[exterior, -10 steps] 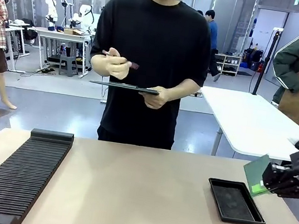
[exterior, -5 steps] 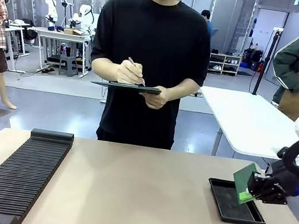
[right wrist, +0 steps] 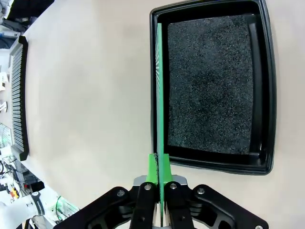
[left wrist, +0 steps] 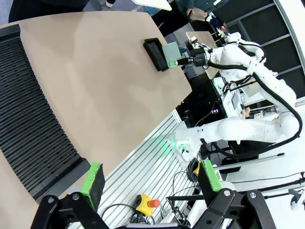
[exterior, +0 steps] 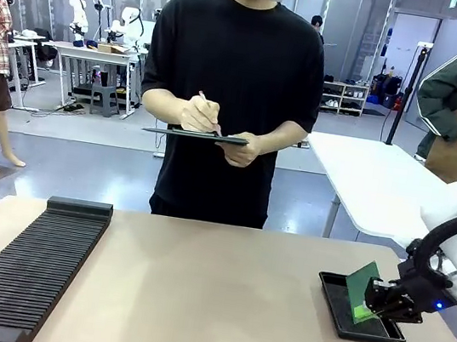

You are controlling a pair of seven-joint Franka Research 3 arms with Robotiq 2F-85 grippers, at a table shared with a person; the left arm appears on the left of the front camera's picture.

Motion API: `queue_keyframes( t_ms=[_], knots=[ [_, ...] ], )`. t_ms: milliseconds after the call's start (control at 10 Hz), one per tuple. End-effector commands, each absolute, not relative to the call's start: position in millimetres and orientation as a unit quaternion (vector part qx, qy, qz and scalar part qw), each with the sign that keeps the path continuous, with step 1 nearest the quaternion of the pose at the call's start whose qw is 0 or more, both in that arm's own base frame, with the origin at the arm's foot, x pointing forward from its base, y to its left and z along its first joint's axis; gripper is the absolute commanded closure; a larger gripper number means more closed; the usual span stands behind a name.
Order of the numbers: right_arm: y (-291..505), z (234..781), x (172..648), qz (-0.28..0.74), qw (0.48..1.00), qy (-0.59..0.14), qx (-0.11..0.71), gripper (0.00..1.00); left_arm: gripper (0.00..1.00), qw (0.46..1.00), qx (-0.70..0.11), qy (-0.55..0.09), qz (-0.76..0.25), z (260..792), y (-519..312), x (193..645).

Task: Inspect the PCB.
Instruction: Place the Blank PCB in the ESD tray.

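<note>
Right wrist view: right end effector (right wrist: 157,168) pinching PCB (right wrist: 159,90) edge-on over black tray (right wrist: 267,95).

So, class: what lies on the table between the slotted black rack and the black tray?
Nothing: in the front view, bare tabletop separates the slotted black rack from the black tray.

Green PCB (exterior: 360,284); black tray (exterior: 337,309), speckled liner; tan table (exterior: 208,306); black ribbed rack (exterior: 25,265).

One PCB (exterior: 361,287), one black tray (exterior: 337,305) at 4 o'clock, one slotted black rack (exterior: 29,266) at 8 o'clock. Two pincers: right pincer (exterior: 373,306), left pincer (left wrist: 151,179). One clipboard (exterior: 196,134), one pen (exterior: 207,108).
</note>
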State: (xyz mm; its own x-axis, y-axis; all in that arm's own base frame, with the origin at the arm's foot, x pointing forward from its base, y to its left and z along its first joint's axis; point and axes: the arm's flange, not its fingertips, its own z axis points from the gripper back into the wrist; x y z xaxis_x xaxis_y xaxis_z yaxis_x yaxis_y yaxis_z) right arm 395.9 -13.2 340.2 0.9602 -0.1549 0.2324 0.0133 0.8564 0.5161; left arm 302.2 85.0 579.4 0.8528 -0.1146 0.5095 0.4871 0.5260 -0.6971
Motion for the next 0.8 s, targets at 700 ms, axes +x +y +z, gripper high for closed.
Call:
queue_keyframes(
  t_ms=[700],
  knots=[
    [-5, 324, 409, -0.042, 0.959, -0.153, 0.236, 0.97, 0.0, 0.851, -0.453, -0.2, -0.177, 582, 84, 301]
  ],
)
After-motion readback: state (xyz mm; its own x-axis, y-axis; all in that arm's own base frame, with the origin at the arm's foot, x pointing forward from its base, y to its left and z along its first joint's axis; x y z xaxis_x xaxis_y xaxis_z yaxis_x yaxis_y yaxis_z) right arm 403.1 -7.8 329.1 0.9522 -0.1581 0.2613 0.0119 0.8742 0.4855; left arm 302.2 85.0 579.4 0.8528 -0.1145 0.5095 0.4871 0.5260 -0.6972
